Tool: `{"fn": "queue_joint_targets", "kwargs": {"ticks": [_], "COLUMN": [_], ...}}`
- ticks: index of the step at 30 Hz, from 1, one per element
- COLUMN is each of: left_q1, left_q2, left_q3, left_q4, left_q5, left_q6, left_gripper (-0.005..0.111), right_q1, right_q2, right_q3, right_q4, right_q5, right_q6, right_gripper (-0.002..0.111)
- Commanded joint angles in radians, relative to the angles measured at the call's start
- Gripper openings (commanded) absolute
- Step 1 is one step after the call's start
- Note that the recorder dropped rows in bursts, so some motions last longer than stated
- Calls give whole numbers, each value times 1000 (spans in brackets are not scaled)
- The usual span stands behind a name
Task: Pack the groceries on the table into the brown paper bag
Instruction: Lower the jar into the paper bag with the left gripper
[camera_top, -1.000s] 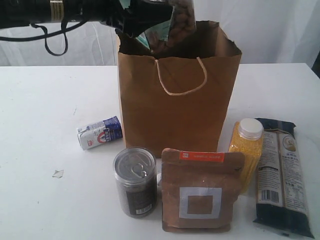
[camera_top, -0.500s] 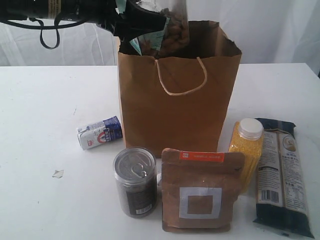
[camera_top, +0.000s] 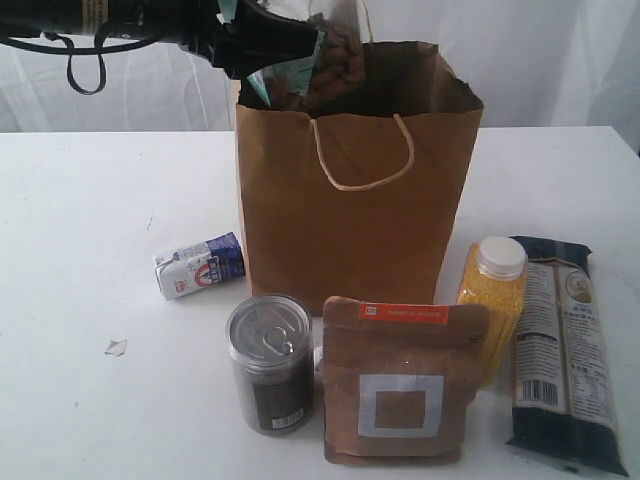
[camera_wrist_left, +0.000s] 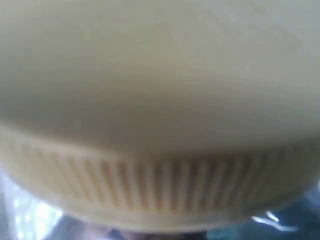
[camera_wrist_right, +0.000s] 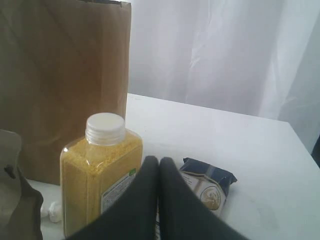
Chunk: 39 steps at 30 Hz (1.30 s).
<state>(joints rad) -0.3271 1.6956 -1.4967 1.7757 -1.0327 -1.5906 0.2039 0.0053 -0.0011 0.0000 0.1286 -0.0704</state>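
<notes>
— Leftward since a second ago: the left arm (camera_top: 100, 20) has pulled toward the left edge of the exterior view. The gold-lidded clear jar (camera_top: 338, 55) has gone with it, from the middle of the bag's mouth toward its left side.

— Has the jar been let go?

— No. The left jaws are spread wide and clamped on it. It hangs tilted at the open top of the brown paper bag (camera_top: 350, 230), its lower end inside the mouth. The left wrist view shows only its ribbed gold lid (camera_wrist_left: 160, 100), blurred.

— And the other side?

— The right jaws are pressed together with nothing between them. The right wrist view has them in front of the yellow-grain bottle (camera_top: 492, 300) and the long dark-blue packet (camera_top: 560, 350).

— What sits on the counter (camera_top: 80, 200)?

— Five groceries, and a small white item behind the brown pouch.
- The small white-blue carton (camera_top: 198, 266) lies on its side just left of the bag.
- The clear pull-tab can (camera_top: 270, 365) stands in front of the bag.
- The brown pouch with white square (camera_top: 400, 385) stands just beside the can.
- The bottle stands upright at the pouch's right.
- The packet lies flat beside the bottle, farthest right.
</notes>
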Motion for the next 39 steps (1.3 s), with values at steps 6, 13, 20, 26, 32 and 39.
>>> {"fn": "queue_joint_targets", "kwargs": {"ticks": [6, 13, 20, 26, 32, 39], "left_q1": [1, -4, -14, -14, -14, -18], "left_q2": [-10, -10, -10, -10, -10, -10], "left_q3": [-14, -14, -14, -14, -14, -14], "left_q4": [-31, -31, -31, -31, -31, -31], "left_q5": [-3, -3, 15, 13, 10, 5], "left_q6": [-5, -5, -7, -9, -14, -31], "left_gripper": [0, 7, 56, 68, 68, 67], "right_q1": [-6, -6, -6, -6, -6, -6], "right_q2": [-5, -5, -5, -5, -5, -5], "right_q3": [1, 1, 1, 1, 1, 1], "right_q4": [0, 0, 0, 0, 0, 0], "right_q5": [-10, -10, -10, -10, -10, -10], "right_q6": [-5, -5, -5, -5, -5, -5], "right_gripper": [0, 0, 0, 0, 0, 0]}}
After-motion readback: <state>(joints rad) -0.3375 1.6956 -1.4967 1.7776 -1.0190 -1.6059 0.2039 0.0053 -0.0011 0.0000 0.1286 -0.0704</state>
